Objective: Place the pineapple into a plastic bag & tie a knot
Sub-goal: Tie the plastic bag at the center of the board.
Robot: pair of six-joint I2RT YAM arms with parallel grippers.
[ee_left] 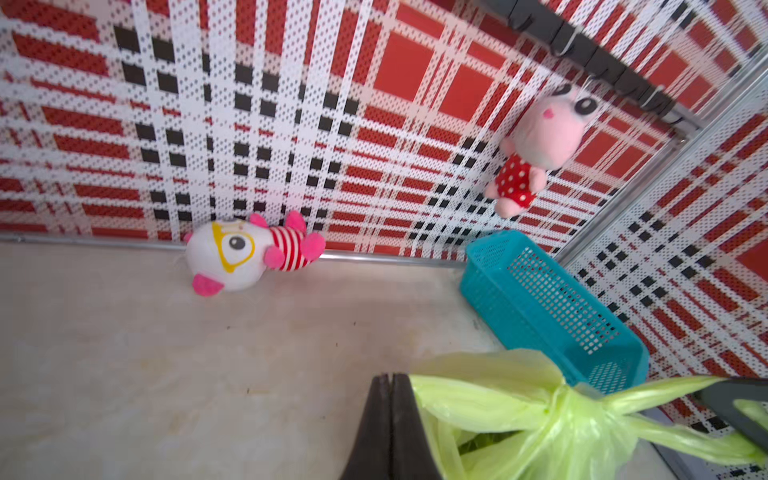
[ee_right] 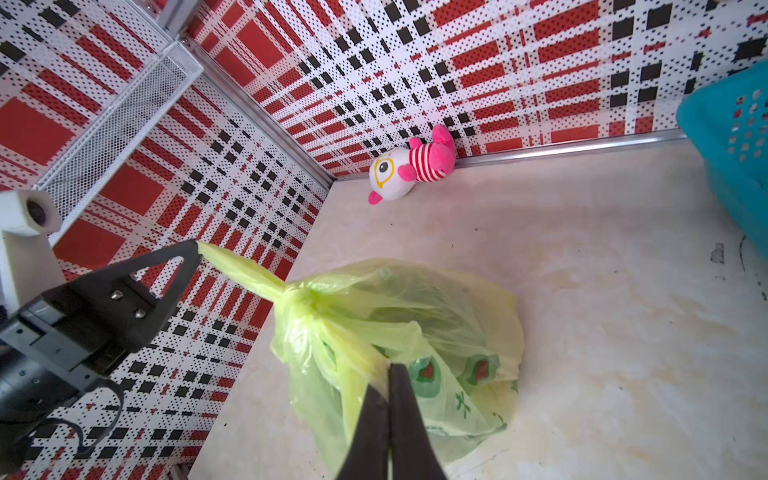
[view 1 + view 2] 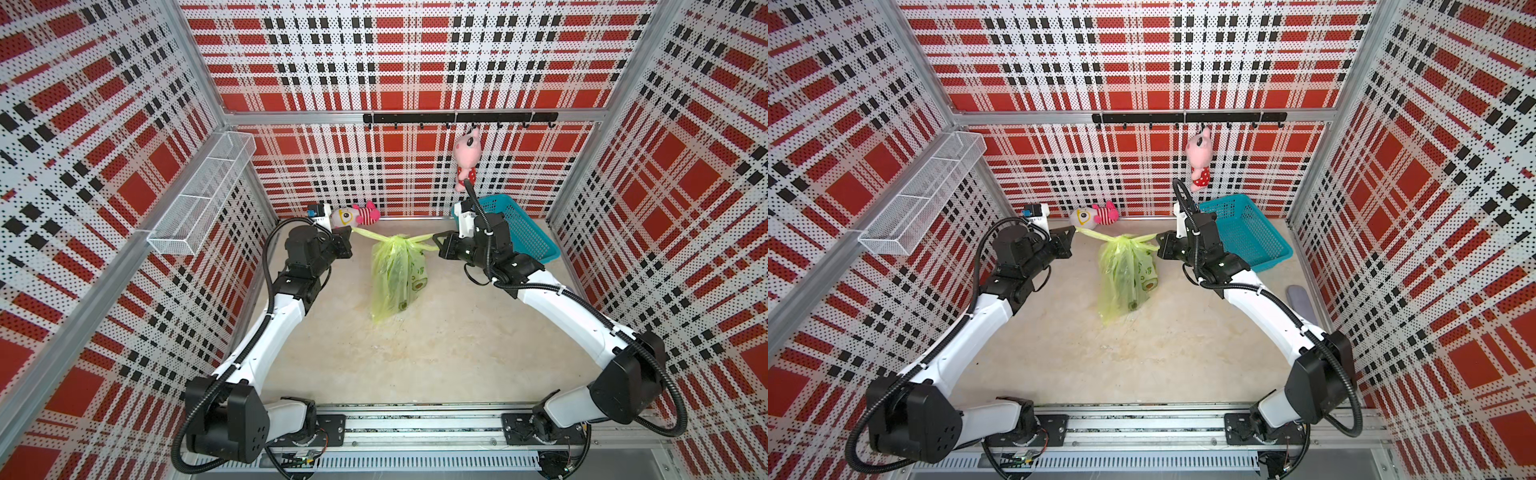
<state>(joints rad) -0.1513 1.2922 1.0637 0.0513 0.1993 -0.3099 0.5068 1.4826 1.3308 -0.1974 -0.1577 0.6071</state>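
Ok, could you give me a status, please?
Left gripper, right gripper shut on handle ends. Thin yellow-green plastic bag, knot at neck. Teal plastic mesh basket behind, clear of bag.

Robot lab test cell: boxed in by red-white-black plaid perforated wall panels (image 3: 415, 54) on bare aluminium frame profiles (image 3: 291, 118); beige mottled worktop (image 3: 436, 353); two white-and-black robot arms (image 3: 266, 345) bolted to grey metal base rail (image 3: 415, 428); black hook rail (image 3: 457, 117); pink plush pig prop (image 3: 466, 156) hung up.
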